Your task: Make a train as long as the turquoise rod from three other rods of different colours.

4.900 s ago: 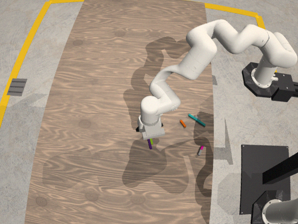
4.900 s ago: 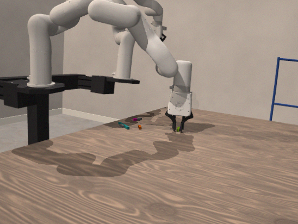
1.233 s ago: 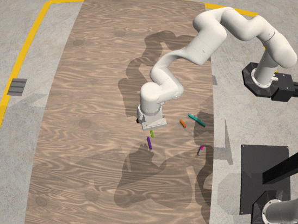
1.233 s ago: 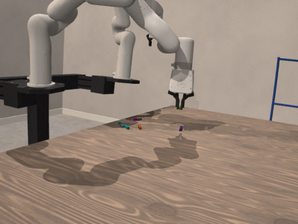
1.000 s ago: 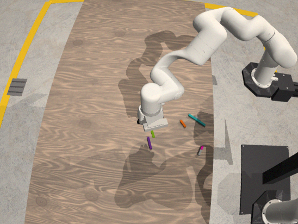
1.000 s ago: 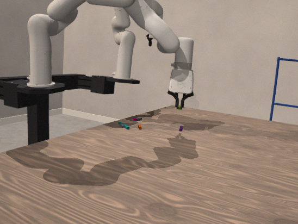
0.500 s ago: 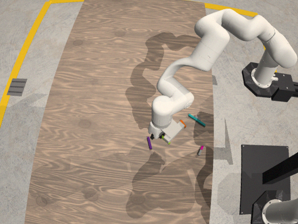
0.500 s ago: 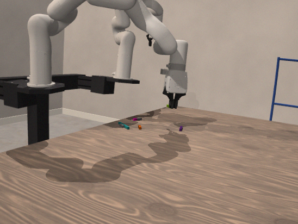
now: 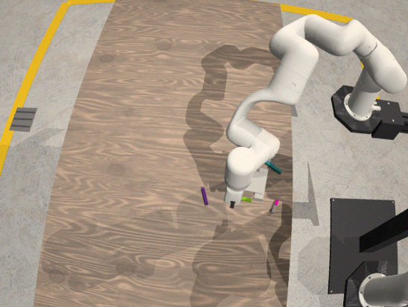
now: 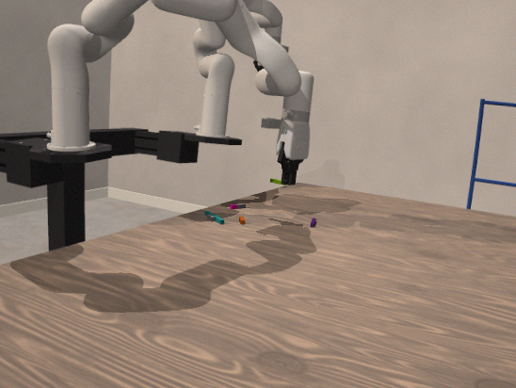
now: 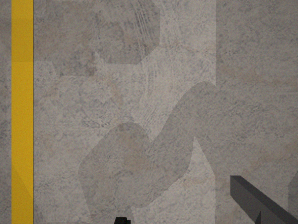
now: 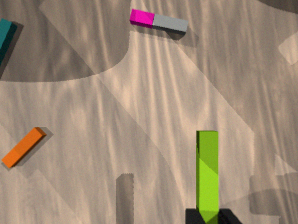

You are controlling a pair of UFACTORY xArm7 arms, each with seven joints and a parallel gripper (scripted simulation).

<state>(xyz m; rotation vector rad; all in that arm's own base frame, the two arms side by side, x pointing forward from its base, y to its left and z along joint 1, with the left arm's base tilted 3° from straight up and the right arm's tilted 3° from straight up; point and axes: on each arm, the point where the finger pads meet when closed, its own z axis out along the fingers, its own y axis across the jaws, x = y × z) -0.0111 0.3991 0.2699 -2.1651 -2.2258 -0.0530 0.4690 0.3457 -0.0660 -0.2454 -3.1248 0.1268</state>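
Note:
My right gripper (image 12: 210, 217) (image 10: 288, 182) is shut on one end of the lime rod (image 12: 207, 172) (image 9: 246, 199) (image 10: 276, 181), holding it level above the table. The magenta rod (image 9: 276, 202) (image 10: 233, 206) (image 12: 142, 18) and grey rod (image 9: 273, 209) (image 10: 242, 206) (image 12: 170, 24) lie end to end in line. The turquoise rod (image 9: 275, 168) (image 10: 219, 219) (image 12: 5, 39) lies near the table edge. The orange rod (image 10: 242, 220) (image 12: 23, 147) is hidden in the top view. The purple rod (image 9: 204, 196) (image 10: 314, 222) lies apart. My left gripper (image 10: 258, 65) is open and empty, high up.
The wooden table (image 9: 130, 149) (image 10: 377, 301) has its edge close to the turquoise and magenta rods. My left wrist view shows only floor, a yellow line (image 11: 22, 110) and a dark beam (image 11: 255, 195). The right arm hides part of the table in the top view.

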